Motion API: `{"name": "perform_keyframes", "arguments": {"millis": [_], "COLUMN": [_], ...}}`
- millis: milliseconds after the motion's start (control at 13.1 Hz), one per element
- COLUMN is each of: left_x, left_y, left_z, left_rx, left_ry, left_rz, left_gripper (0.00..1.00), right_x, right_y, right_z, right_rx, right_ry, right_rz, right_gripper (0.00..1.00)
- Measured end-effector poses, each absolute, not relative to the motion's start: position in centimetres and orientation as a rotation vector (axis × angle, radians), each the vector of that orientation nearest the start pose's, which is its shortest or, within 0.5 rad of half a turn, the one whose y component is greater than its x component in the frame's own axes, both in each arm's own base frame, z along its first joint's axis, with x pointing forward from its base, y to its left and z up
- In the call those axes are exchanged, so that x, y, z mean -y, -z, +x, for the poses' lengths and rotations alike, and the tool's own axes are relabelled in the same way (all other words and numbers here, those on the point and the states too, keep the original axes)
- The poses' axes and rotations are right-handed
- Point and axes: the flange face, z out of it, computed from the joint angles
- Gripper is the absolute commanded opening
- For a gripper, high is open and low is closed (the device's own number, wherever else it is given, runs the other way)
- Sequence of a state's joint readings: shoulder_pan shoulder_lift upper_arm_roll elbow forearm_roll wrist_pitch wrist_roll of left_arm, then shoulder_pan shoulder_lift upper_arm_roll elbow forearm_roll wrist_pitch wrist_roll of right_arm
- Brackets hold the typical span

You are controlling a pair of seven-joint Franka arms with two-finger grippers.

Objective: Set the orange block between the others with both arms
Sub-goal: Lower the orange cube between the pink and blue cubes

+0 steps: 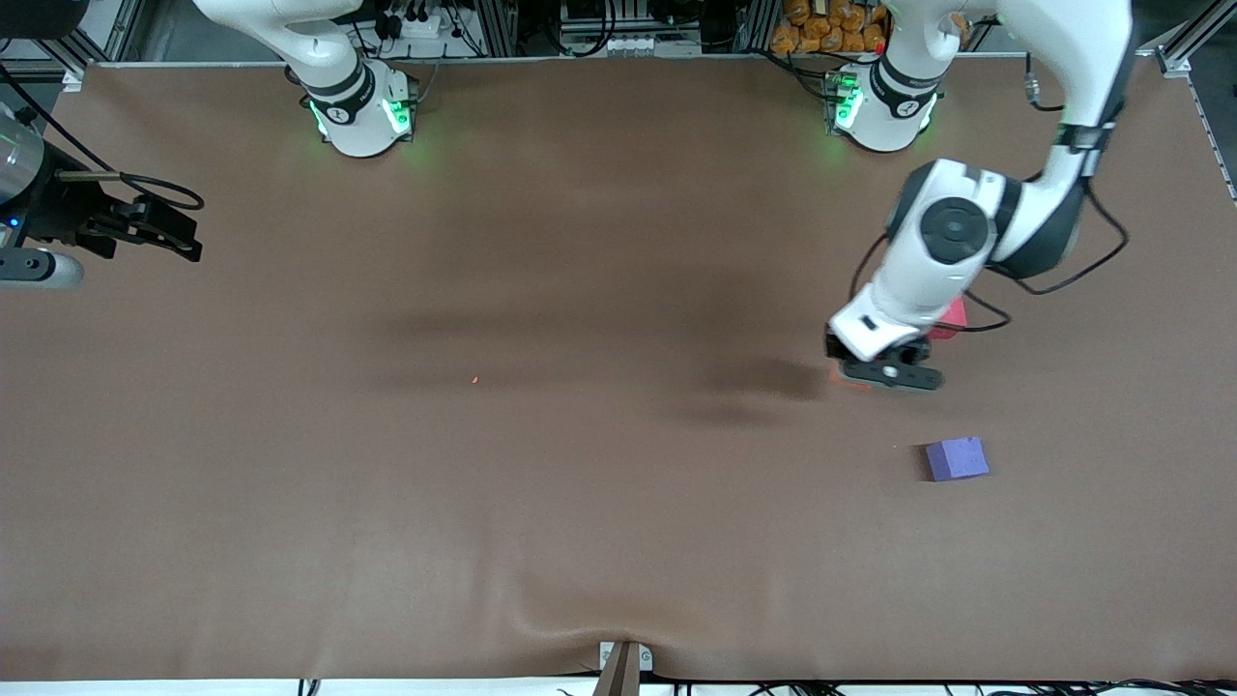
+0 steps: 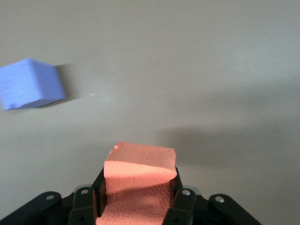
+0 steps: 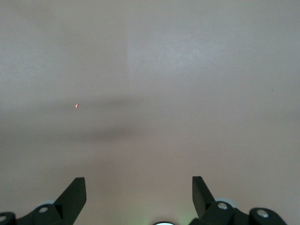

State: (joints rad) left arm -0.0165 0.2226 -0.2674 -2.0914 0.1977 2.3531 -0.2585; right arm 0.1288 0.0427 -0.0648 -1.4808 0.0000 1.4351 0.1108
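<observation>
Gripping orange block [image 2: 139, 180] upright, left gripper [image 1: 886, 372] over table, right gripper [image 3: 139, 192] fingers spread, waiting.

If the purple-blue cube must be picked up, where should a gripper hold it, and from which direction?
Probably from straight above, fingers closing on two opposite flat side faces of the purple-blue cube. It sits flat on the table, slightly turned, with open space all around, so the wrist should turn to match its faces. The left gripper already holds the orange block.
</observation>
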Motion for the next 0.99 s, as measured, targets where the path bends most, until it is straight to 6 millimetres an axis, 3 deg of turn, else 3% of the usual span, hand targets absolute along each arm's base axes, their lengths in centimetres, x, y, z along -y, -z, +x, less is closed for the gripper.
{"name": "perform_keyframes", "arguments": {"millis": [382, 535, 993], "left_x": [3.2, -0.2, -0.4], "left_y": [-33.3, -32.6, -29.5], "left_z": [58.5, 58.6, 58.4], "left_rx": [-0.008, 0.021, 0.057], "left_ry": [0.091, 0.064, -0.019], "left_rz": [-3.103, -3.106, -3.131], "left_gripper": [0.17, 0.17, 0.18], "right_x": [-3.6, -3.6, -3.5], "right_y": [-63.1, -63.1, -62.9], "right_z": [55.3, 55.3, 55.4], "right_rx": [-0.074, -0.075, -0.077], "right_ry": [-0.14, -0.14, -0.145], "right_rz": [-3.148, -3.148, -3.148], "right_gripper": [1.0, 1.0, 1.0]}}
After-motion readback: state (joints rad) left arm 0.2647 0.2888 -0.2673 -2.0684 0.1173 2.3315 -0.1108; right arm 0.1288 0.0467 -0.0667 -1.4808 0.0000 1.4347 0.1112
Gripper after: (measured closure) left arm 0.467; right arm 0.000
